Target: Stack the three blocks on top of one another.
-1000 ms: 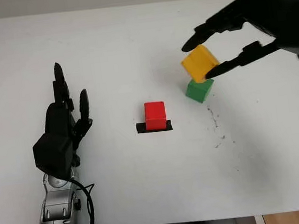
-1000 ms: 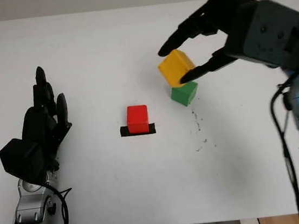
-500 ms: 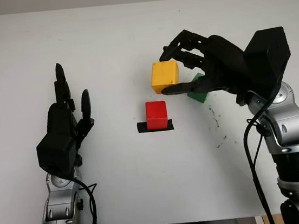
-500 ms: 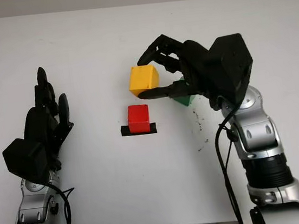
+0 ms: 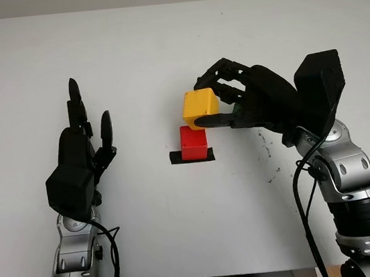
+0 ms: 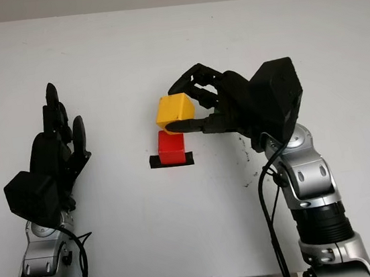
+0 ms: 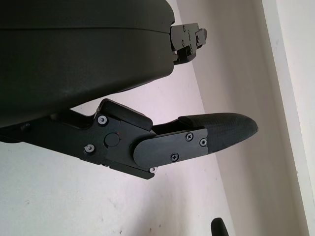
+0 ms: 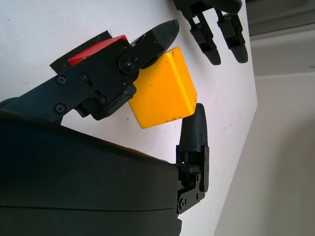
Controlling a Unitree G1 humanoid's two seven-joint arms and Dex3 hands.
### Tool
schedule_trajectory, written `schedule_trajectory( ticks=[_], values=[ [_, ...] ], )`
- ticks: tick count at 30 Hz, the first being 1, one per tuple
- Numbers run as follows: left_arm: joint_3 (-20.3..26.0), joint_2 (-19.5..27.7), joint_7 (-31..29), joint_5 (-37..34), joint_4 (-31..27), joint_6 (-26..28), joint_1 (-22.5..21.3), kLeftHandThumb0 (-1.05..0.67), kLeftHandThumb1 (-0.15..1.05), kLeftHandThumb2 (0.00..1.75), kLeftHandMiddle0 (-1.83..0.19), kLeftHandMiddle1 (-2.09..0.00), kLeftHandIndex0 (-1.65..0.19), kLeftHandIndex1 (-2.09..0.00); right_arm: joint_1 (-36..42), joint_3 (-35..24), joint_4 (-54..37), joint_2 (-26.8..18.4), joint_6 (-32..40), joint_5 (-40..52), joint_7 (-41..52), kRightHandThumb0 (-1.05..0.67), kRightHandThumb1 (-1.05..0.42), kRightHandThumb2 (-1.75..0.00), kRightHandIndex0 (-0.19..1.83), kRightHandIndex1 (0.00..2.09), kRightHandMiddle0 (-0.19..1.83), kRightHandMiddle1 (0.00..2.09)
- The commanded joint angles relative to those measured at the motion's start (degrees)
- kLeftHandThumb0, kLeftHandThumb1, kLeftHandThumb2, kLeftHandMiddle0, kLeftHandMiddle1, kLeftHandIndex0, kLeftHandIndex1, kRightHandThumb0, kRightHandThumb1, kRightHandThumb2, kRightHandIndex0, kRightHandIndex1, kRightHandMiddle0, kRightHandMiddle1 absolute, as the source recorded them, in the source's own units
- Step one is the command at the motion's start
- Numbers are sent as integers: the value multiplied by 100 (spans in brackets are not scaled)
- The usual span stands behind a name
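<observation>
Yellow block (image 5: 199, 109), held tilted in the right hand (image 5: 234, 102) near frame centre, hung just above and slightly up-frame of the red block (image 5: 194, 143); whether the two touched could not be told. The hand's fingers (image 5: 213, 81) closed over the block's far side and the thumb (image 5: 211, 120) pressed its near side, a grasp confirmed in the right wrist view (image 8: 162, 88). The block was roughly cubic, with no evident long axis; one corner pointed down toward the red block. The red block stood upright on a black strip (image 5: 191, 157) just below frame centre. A sliver of green block (image 5: 237, 110) showed behind the right fingers, right of the red block.

The surface was a white table (image 5: 159, 40), its far edge along the top of the frame and its near edge near the bottom, with faint dark specks (image 5: 269, 162) right of centre. Broad open room lay across the upper half and between the two arms.

The left hand (image 5: 83, 158) was open, at left of centre, well apart from the blocks.
</observation>
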Motion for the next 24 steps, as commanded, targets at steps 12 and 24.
schedule_trajectory(
  ticks=[12,24],
  values=[
    [-14,-9,42,39,-148,29,102,-83,105,62,17,-5,14,-5,1,107,57,74,1,101,150,-49,-95,-5,25,6,37,177],
    [-8,-10,59,53,-270,116,195,-83,105,62,16,-6,13,-6,-30,239,142,132,79,67,151,-45,-94,-5,26,6,35,175]
  ],
)
